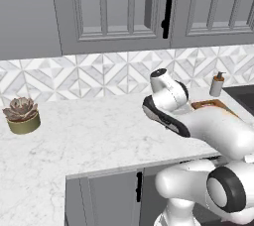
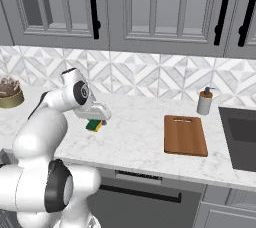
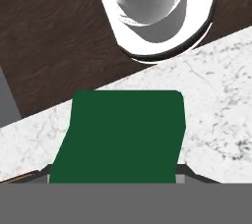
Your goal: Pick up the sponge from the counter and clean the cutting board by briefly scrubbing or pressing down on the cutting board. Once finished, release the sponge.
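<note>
While the white arm is reaching low over the marble counter (image 2: pixel 140 137), its gripper (image 2: pixel 95 117) is sitting directly over the sponge (image 2: pixel 94 125), whose yellow body and dark green top are peeking out beneath the hand in the right base view. From the hand view, the sponge's green top (image 3: pixel 120 137) is lying large and close between the finger tips, with the dark tips barely showing at either lower corner beside it; the fingers are holding the sponge. The sponge is being held above the counter toward the left of the worktop, near its front edge, well apart from the cutting board (image 2: pixel 185 135), which is lying flat to the right, just short of the dark sink (image 2: pixel 240 137). A soap dispenser (image 2: pixel 204 102) is standing upright behind the board, against the patterned tile backsplash (image 2: pixel 150 74). At the far left of the counter, a potted succulent (image 1: pixel 21 115) is sitting in a low round pot. Grey upper cabinets (image 2: pixel 150 7) with black handles are hanging above the scene, and in the left base view the arm's own bulk is covering most of the board (image 1: pixel 208 105).
</note>
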Available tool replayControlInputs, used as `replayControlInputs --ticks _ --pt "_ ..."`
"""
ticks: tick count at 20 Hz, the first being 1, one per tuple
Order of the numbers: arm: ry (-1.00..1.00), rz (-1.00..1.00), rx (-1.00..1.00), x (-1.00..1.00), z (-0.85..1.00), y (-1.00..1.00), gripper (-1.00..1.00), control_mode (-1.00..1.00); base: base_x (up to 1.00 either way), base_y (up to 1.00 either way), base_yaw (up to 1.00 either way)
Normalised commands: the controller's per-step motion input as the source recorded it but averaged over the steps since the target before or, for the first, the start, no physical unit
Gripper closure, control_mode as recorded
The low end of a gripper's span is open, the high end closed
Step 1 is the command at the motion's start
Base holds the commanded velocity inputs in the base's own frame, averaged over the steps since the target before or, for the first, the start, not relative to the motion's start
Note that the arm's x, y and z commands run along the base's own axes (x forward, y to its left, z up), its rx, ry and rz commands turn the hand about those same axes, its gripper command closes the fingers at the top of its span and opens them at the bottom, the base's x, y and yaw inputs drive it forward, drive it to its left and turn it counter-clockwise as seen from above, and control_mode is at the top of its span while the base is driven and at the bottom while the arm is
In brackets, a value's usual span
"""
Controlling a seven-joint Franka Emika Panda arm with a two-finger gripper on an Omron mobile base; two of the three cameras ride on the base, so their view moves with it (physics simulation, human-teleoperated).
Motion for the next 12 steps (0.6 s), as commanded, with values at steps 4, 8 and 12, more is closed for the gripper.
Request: replayControlInputs --ticks 4,8,12 --pt "0.12 0.08 0.00 0.74 0.00 0.08 1.00 -1.00 0.00 0.00 0.00" --pt "0.08 0.14 0.00 0.67 -0.05 0.00 1.00 -1.00 0.00 0.00 0.00" --pt "0.09 0.19 0.00 0.53 -0.24 0.00 1.00 -1.00 0.00 0.00 0.00"
